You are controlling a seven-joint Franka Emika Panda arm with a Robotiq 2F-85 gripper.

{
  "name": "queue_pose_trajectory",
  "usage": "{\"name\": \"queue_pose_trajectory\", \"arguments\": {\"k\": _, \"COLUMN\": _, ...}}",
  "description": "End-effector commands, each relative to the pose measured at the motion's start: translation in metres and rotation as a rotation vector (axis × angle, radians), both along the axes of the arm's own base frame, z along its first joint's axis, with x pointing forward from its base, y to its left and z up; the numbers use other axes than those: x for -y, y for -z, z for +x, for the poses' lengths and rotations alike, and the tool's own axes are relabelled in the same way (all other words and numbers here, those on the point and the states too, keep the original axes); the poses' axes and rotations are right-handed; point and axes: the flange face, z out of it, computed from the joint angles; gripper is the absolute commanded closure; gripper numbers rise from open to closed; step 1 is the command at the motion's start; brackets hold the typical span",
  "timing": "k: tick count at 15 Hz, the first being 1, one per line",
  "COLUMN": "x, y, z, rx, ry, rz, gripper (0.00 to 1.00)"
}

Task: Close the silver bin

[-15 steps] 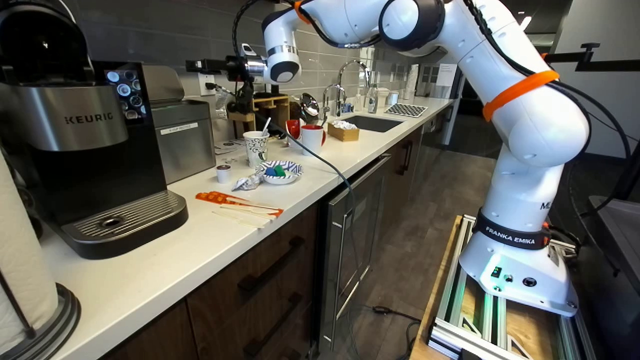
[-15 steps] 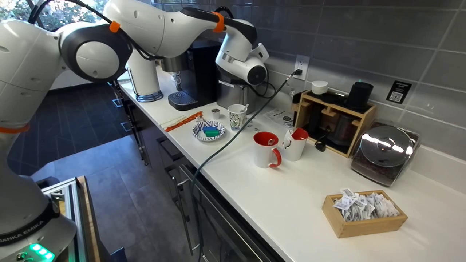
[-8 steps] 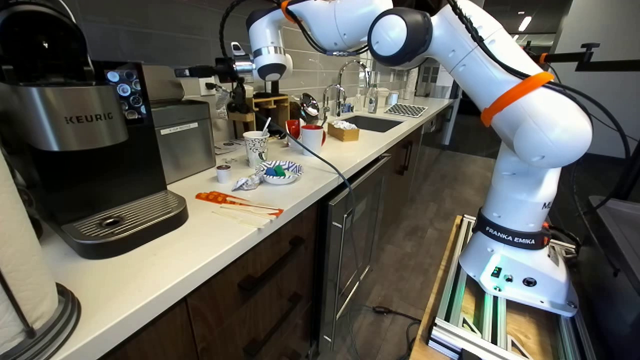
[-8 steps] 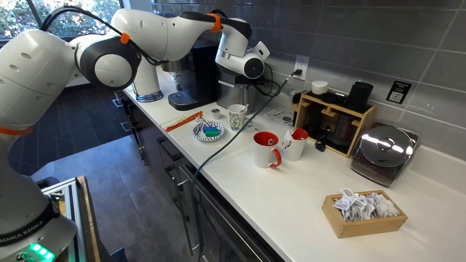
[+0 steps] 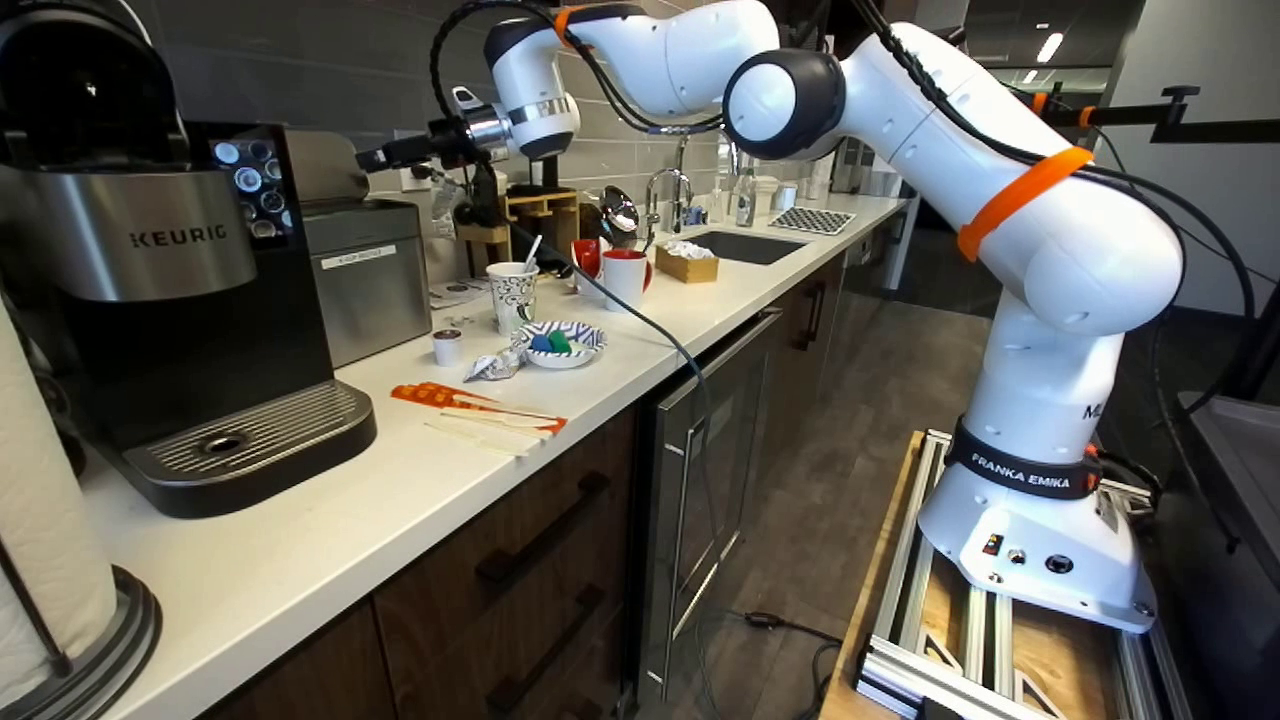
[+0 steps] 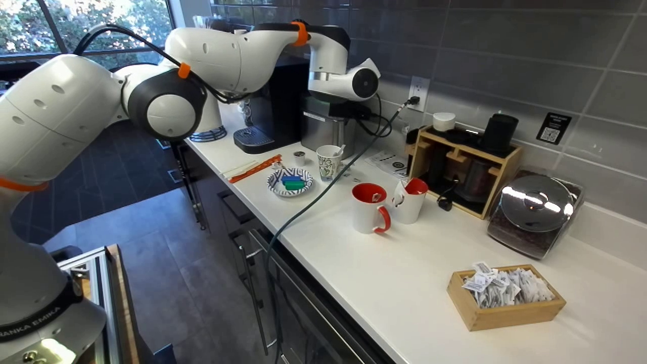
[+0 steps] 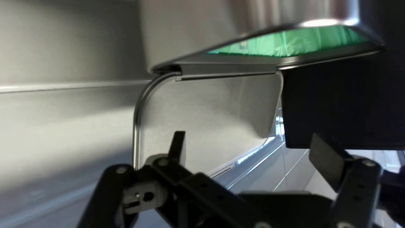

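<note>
Green liner [image 7: 284,42] lines the silver bin [image 5: 375,300], lid [image 7: 208,107] raised.

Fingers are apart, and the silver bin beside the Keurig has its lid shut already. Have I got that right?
Not the lid: it stands open; the wrist view shows green liner inside the silver bin. The fingers are apart and the bin sits beside the Keurig, as you say.

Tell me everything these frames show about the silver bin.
The silver bin is boxy, its grey sides looking like brushed metal, with a white label strip on one side. It stands upright on the counter beside the Keurig machine. Its round-cornered lid stands raised at the wall side, baring a green liner. In the wrist view the open jaws show before the lid; contact is unclear.
</note>
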Motion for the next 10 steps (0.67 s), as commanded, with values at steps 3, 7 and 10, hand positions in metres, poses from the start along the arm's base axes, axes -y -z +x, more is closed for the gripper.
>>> {"name": "queue_pose_trajectory", "arguments": {"k": 3, "x": 0.033, "y": -0.011, "z": 0.011, "rx": -0.082, "ry": 0.013, "rz": 0.118, "gripper": 0.0}}
{"name": "queue_pose_trajectory", "arguments": {"k": 7, "x": 0.034, "y": -0.018, "z": 0.016, "rx": -0.134, "ry": 0.078, "rz": 0.218, "gripper": 0.0}}
{"name": "queue_pose_trajectory", "arguments": {"k": 10, "x": 0.026, "y": -0.015, "z": 0.019, "rx": -0.128, "ry": 0.111, "rz": 0.211, "gripper": 0.0}}
